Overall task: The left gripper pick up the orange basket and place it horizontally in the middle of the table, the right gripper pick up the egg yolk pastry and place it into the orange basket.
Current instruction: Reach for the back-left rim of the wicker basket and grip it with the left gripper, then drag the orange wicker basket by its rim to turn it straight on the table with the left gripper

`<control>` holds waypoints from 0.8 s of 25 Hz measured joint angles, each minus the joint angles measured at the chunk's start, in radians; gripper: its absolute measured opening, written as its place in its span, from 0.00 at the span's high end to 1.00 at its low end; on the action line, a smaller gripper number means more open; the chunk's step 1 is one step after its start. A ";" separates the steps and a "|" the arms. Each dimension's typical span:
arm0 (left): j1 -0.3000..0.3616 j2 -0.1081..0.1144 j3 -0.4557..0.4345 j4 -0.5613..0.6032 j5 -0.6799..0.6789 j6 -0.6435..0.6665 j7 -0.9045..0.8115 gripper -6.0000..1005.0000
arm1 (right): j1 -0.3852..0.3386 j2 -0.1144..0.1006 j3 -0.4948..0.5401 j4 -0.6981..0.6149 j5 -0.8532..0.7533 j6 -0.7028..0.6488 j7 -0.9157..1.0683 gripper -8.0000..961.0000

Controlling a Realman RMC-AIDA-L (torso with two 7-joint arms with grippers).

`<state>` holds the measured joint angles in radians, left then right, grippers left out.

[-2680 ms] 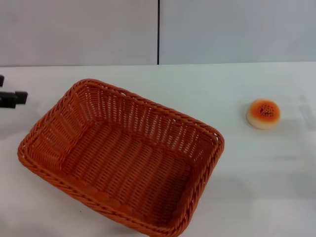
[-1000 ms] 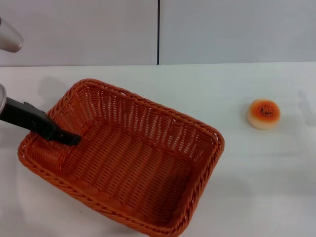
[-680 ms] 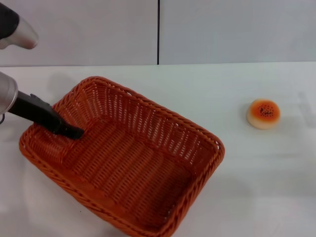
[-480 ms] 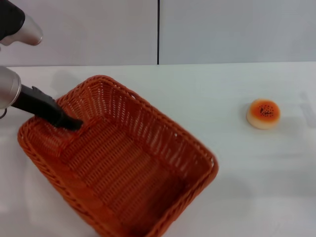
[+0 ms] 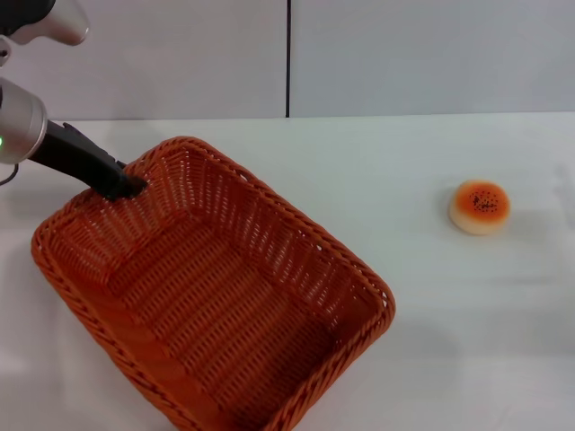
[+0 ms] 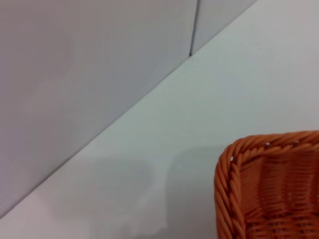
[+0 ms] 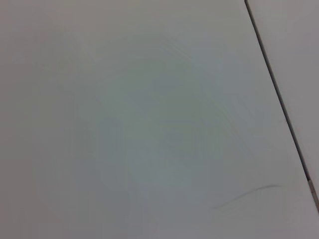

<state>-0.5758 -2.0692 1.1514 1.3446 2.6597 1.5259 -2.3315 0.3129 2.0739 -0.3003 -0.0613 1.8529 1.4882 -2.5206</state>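
Note:
The orange basket [image 5: 225, 296] lies at an angle on the left half of the white table [image 5: 449, 323], one long side running from far left to near right. My left gripper [image 5: 124, 186] reaches in from the far left and is closing on the basket's rim at its far left corner. That corner also shows in the left wrist view as braided orange basket rim [image 6: 234, 164]. The egg yolk pastry [image 5: 479, 206] sits alone at the right, glossy speckled face up. My right gripper is out of view.
A grey wall with a dark vertical seam [image 5: 288, 58] stands behind the table. The right wrist view holds only a pale surface and a seam line [image 7: 279, 99].
The left gripper came in from the left, reached the basket's rim and moved back toward the wall. The basket turned with it, its near right corner swinging left. The pastry stayed put.

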 joint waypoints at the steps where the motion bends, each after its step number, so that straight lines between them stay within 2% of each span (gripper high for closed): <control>1: 0.000 0.000 0.000 0.000 0.000 0.000 0.000 0.55 | 0.000 0.000 0.000 0.000 0.000 0.000 0.000 0.43; 3: -0.005 0.000 0.026 0.001 0.025 0.005 0.005 0.59 | 0.001 0.000 0.000 0.000 0.000 -0.004 0.000 0.43; 8: -0.003 0.000 0.079 0.007 0.064 -0.002 0.009 0.80 | 0.002 0.000 0.001 -0.002 0.000 -0.019 0.000 0.43; 20: -0.022 -0.001 0.093 0.012 0.086 0.023 0.028 0.80 | 0.004 0.001 0.003 -0.002 0.000 -0.021 0.000 0.43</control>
<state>-0.5982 -2.0700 1.2441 1.3562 2.7454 1.5486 -2.3035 0.3168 2.0748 -0.2974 -0.0629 1.8529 1.4676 -2.5205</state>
